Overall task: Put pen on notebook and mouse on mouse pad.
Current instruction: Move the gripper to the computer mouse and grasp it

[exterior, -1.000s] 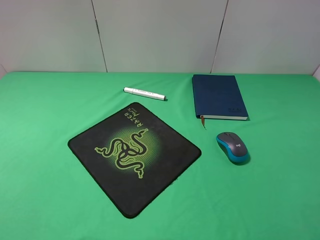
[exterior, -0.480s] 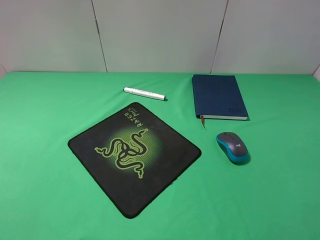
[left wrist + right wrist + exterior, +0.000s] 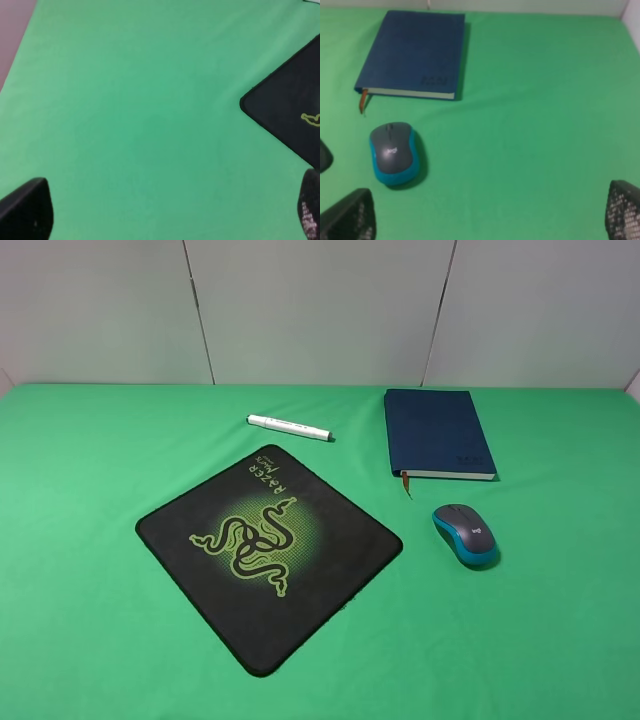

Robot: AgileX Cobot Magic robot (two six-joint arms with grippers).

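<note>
One mouse (image 3: 393,152), beyond right jaws, untouched

Held left gripper (image 3: 169,207) with jaws spread wide, dark fingertips (image 3: 27,212) touching nothing. Held right gripper (image 3: 487,210) likewise spread wide, mesh-textured fingertips (image 3: 625,210) free.

The surface (image 3: 80,540) is coloured green, the mouse pad (image 3: 340,550) black with a green snake logo, the notebook (image 3: 435,430) navy, the mouse (image 3: 465,533) grey and blue, the pen (image 3: 288,427) white.
</note>
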